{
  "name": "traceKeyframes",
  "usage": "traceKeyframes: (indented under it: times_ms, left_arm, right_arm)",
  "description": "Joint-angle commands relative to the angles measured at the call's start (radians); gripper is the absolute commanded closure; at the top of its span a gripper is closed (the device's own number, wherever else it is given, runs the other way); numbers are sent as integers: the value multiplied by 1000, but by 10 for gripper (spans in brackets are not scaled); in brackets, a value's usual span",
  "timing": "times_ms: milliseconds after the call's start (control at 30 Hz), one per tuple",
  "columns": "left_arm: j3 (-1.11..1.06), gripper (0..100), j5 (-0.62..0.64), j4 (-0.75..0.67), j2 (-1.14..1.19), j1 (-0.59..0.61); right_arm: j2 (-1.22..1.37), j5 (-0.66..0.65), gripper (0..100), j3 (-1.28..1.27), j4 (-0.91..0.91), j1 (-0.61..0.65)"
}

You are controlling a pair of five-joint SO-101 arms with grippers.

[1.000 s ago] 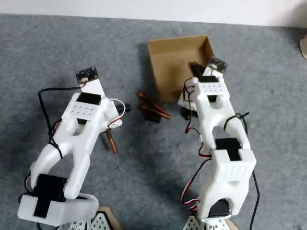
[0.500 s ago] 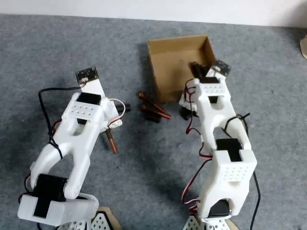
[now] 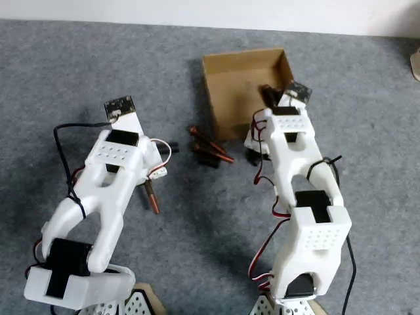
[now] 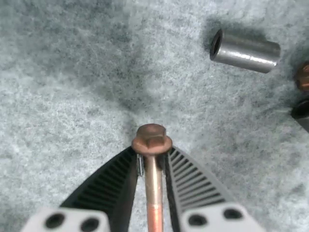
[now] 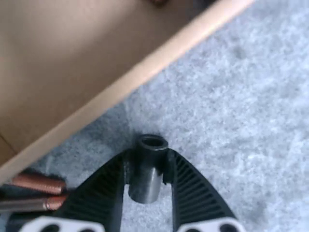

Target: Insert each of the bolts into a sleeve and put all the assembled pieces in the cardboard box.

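Each arm holds one part over the grey bench (image 4: 72, 72).
The left end effector (image 4: 153, 157) is clamped on a copper bolt (image 4: 152, 137), head forward. A loose sleeve (image 4: 245, 50) lies ahead of it, off to one side. The right end effector (image 5: 148, 162) is clamped on a dark sleeve (image 5: 146, 181), just short of the cardboard box (image 5: 72, 58), with two more bolts (image 5: 34, 191) beside it.

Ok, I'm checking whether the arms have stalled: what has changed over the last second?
One thing. The left pincer, shut on a copper bolt, stayed still. The right pincer closed on a dark sleeve beside the cardboard box. Nothing was released. The loose sleeve and the loose bolts on the carpet stayed put.
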State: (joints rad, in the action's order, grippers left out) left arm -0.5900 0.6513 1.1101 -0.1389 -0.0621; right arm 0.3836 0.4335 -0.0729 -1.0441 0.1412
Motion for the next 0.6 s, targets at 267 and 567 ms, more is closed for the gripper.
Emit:
traceKeyframes:
  times_ms: [267,567]
  left_arm:
    - [7,994,0,-12,-54,10]
    - [7,994,0,-12,-51,8]
  right_arm:
    - [-148,-180,994,4,-1,1]
    - [-302,-338,994,-7,-1,2]
